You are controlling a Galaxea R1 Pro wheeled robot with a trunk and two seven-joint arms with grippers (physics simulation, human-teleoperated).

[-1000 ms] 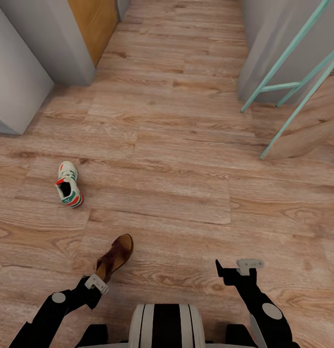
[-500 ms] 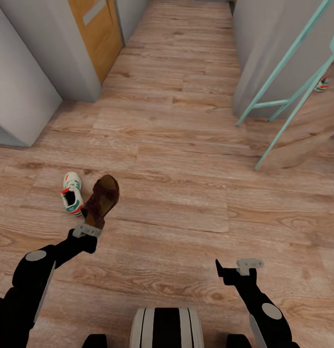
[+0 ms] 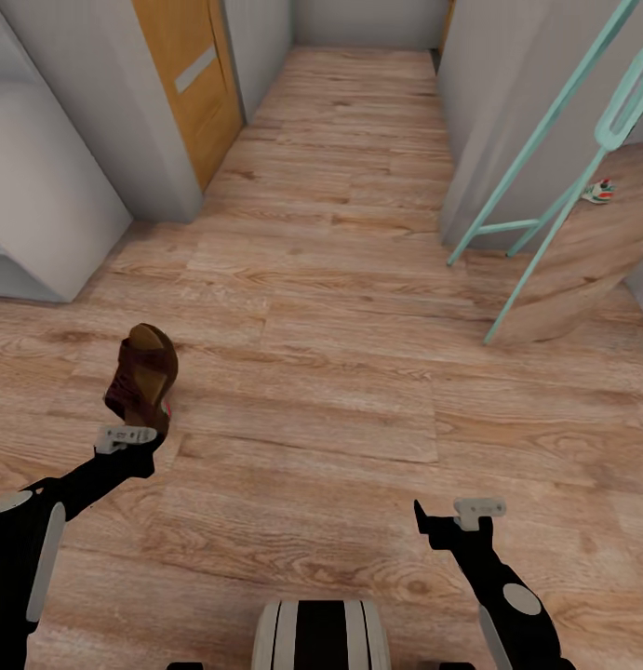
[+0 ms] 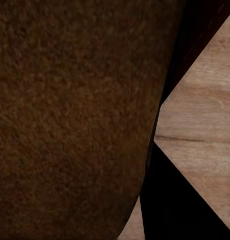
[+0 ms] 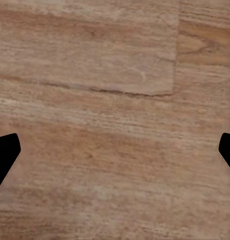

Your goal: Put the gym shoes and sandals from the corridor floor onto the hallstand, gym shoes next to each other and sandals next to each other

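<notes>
Nearest the robot, the right gripper [image 3: 444, 517] hangs low over the corridor floor [image 3: 340, 307] with nothing in it; in the right wrist view its two dark fingertips [image 5: 5, 155] sit far apart at the edges of the picture with bare wood-grain planks between them, so its jaws stand wide. A little farther out on the left side, the left gripper [image 3: 127, 437] is closed on a sandal [image 3: 142, 376], gripping it at its lower end and carrying it raised above the floor, roughly upright. The sandal is dark brown leather with a wide strap across it and a lighter tan-brown footbed showing at its upper end; in the left wrist view its brown, grainy surface [image 4: 75, 120] sits right against the camera, with a strip of plank flooring beside it. A sliver of red-orange peeks out at the sandal's right edge, too small to identify. Beyond, light brown planks run down the corridor past an orange-brown door [image 3: 186, 79] and grey walls. Far to the right, behind slanted teal bars [image 3: 544, 140], a white gym shoe [image 3: 598, 192] with green and red accents lies on the floor.
</notes>
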